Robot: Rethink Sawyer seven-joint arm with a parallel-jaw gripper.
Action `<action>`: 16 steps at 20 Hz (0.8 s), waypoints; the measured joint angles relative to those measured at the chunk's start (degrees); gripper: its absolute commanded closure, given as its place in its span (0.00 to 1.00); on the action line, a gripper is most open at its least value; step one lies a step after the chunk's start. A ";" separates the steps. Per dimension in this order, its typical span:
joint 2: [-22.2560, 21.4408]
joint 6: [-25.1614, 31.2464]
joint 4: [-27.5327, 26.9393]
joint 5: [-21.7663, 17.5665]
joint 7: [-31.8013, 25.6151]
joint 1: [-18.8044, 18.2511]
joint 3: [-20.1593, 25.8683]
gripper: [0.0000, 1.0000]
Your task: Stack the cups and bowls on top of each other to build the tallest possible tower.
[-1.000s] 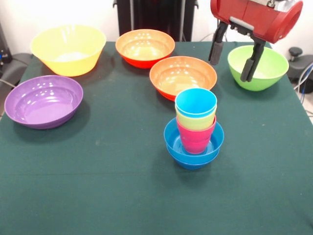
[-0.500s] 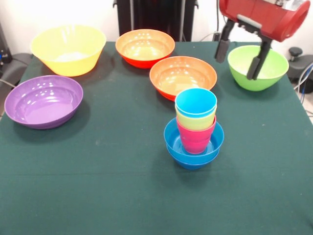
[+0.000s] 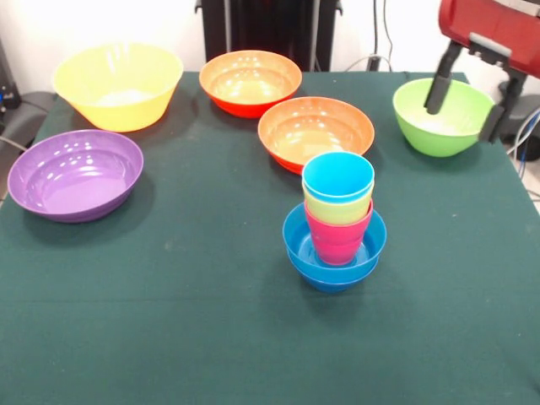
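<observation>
The tower (image 3: 336, 226) stands mid-table: small blue bowls (image 3: 331, 263) nested at the bottom, holding a pink cup (image 3: 337, 236), a yellow cup (image 3: 336, 208) and a light blue cup (image 3: 338, 177) on top. The lime green bowl (image 3: 440, 118) sits at the back right. My gripper (image 3: 468, 105) hangs open and empty above it, one finger over the bowl and the other past its right rim. Two orange bowls (image 3: 250, 81) (image 3: 314, 129) sit at the back centre. The yellow bowl (image 3: 118, 84) and purple bowl (image 3: 74, 173) sit at the left.
The dark green tablecloth (image 3: 169, 321) covers the table. The robot's black pedestal (image 3: 270, 25) stands behind the far edge. Cables and equipment show off the table's right edge.
My gripper has moved right, from left of the lime green bowl to over its right side, still open. The tower and bowls have not moved.
</observation>
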 measured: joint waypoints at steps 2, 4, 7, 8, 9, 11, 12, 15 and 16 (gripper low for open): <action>-0.01 -1.21 0.82 0.01 1.06 0.81 0.01 0.00; -0.01 -2.51 1.82 0.01 1.86 1.47 0.01 0.00; -0.01 -3.56 2.87 0.01 2.19 1.92 0.01 0.00; -0.01 -3.94 3.29 0.02 2.19 2.04 0.01 0.00; -0.01 -4.31 3.73 0.02 2.19 2.14 0.01 0.00; -0.01 -5.24 4.89 0.02 2.19 2.38 0.01 0.00; -0.01 -5.55 5.34 0.08 2.19 2.49 0.01 0.00; -0.01 -6.53 6.63 0.18 2.19 2.93 0.01 0.00; -0.01 -6.67 6.79 0.18 2.19 3.02 0.00 0.00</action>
